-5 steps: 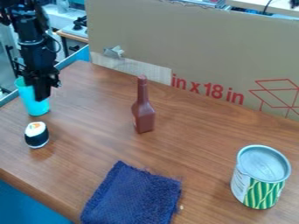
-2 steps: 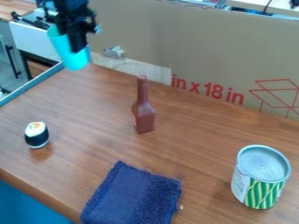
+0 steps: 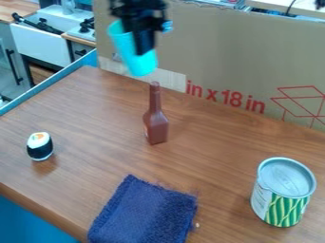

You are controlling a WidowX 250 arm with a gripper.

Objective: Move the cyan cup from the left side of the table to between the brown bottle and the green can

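Observation:
The black gripper (image 3: 143, 46) hangs in the upper part of the view, shut on a turquoise cup (image 3: 135, 59). The cup is held up in the air, tilted, with its base toward the lower right. Just below the cup's base is the neck of a brown bottle (image 3: 156, 127), which stands upright on the wooden table (image 3: 95, 109). From this angle I cannot tell whether cup and bottle touch. At the left stands a sushi roll piece (image 3: 40, 146). A dark blue cloth (image 3: 146, 211) lies at the front, and a can with a green pattern (image 3: 283, 192) stands at the right.
Behind the table a large cardboard panel (image 3: 222, 52) runs from the upper left to the right edge. A blue-edged rim (image 3: 44, 88) borders the table's left side. Beyond it are a toy sink (image 3: 44, 40) and grey cabinets.
The gripper has lifted the turquoise cup off the table at the left and carried it up and to the right, over toward the bottle. The other objects have stayed in place.

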